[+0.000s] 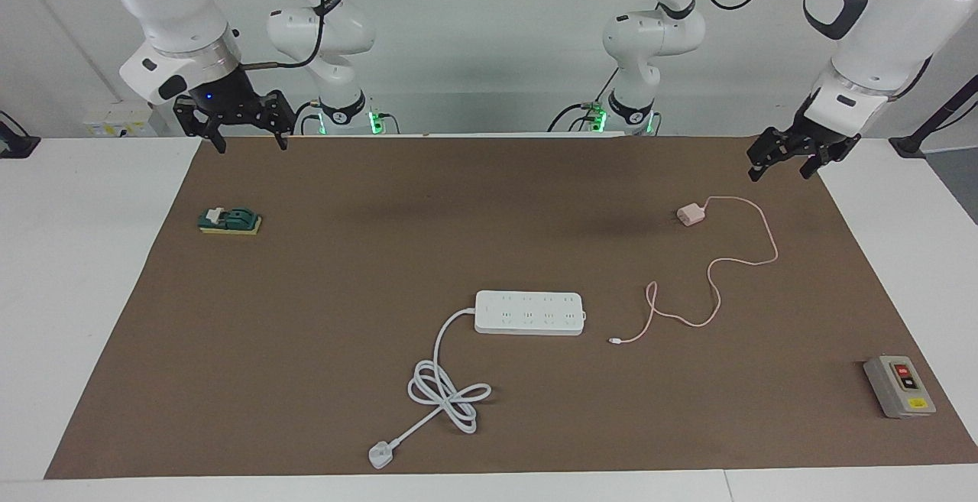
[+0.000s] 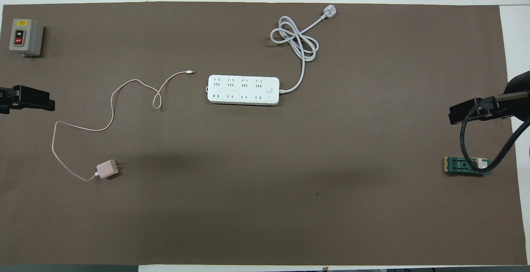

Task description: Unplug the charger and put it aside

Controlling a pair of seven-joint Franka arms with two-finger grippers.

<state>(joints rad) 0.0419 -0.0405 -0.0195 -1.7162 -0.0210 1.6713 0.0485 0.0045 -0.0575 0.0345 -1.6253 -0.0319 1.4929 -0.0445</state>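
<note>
One small pink cube charger point(image 1: 691, 215), thin cable; flat brown mat point(image 1: 382, 212)
</note>
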